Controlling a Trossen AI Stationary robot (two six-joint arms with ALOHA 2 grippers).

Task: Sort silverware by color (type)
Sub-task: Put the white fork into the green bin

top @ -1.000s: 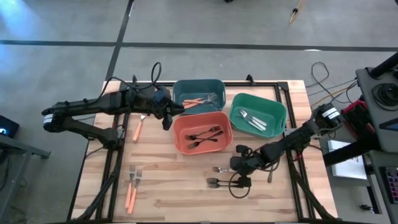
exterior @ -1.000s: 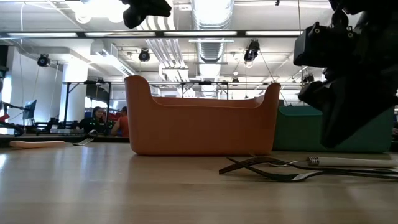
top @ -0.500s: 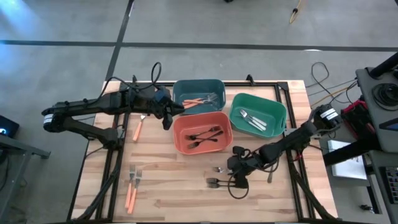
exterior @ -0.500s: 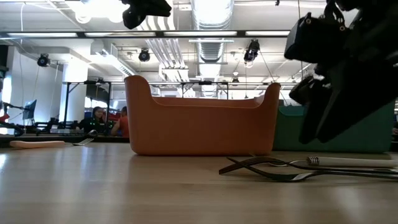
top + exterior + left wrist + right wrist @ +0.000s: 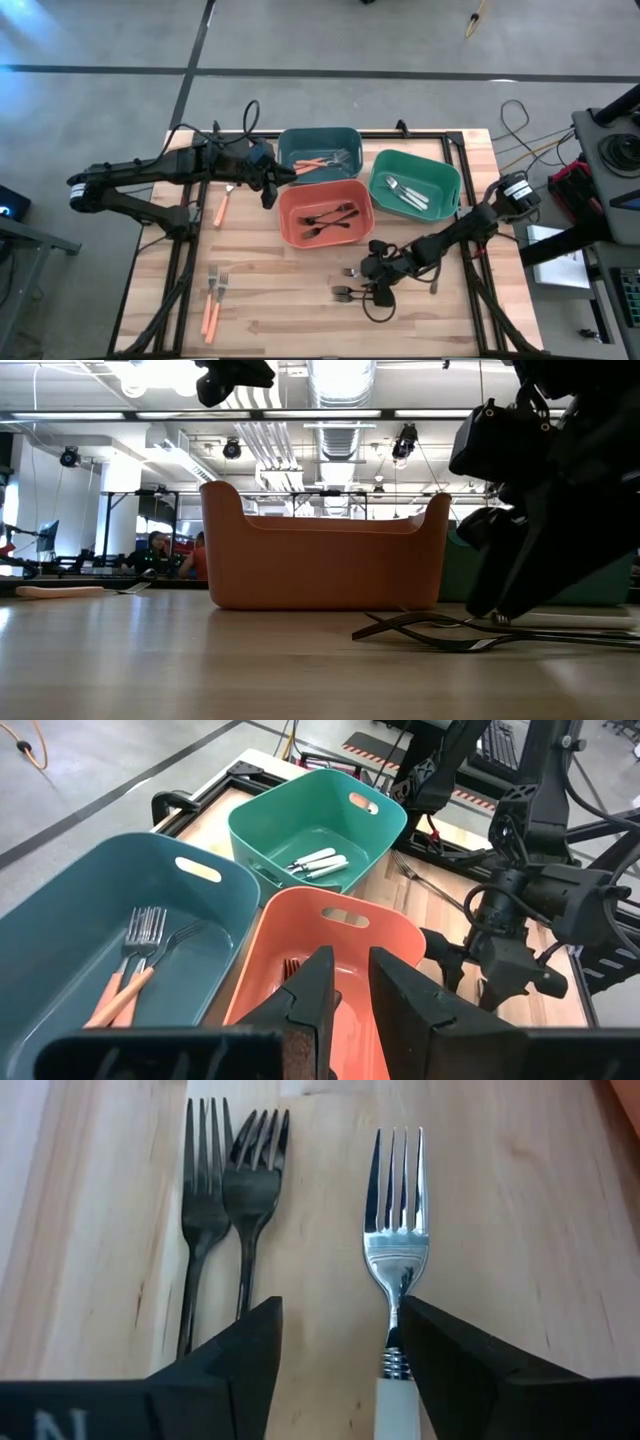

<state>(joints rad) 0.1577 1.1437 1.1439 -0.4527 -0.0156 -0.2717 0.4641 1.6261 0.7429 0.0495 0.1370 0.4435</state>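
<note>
My right gripper (image 5: pixel 372 274) stands open, low over the table in front of the orange-red bin (image 5: pixel 325 215). In its wrist view a silver fork with a white handle (image 5: pixel 398 1260) lies flat on the wood, its neck at the inner edge of one finger (image 5: pixel 470 1370). Two black forks (image 5: pixel 228 1200) lie side by side beyond the other finger. My left gripper (image 5: pixel 352 995) hangs above the near corner where the teal bin (image 5: pixel 320 150) meets the orange-red one, a narrow gap between its fingers and nothing in it.
The green bin (image 5: pixel 415 185) holds silver pieces, the teal bin orange-handled forks, the orange-red bin black ones. Orange-handled forks (image 5: pixel 222 208) lie at the near left (image 5: pixel 212 300) and beside the left arm. Another fork (image 5: pixel 434 285) lies right of the right arm.
My right gripper has opened from shut. It has moved down and toward the table's near left, closer to the forks on the wood, with its fingers tipping down. The forks have stayed where they were.
</note>
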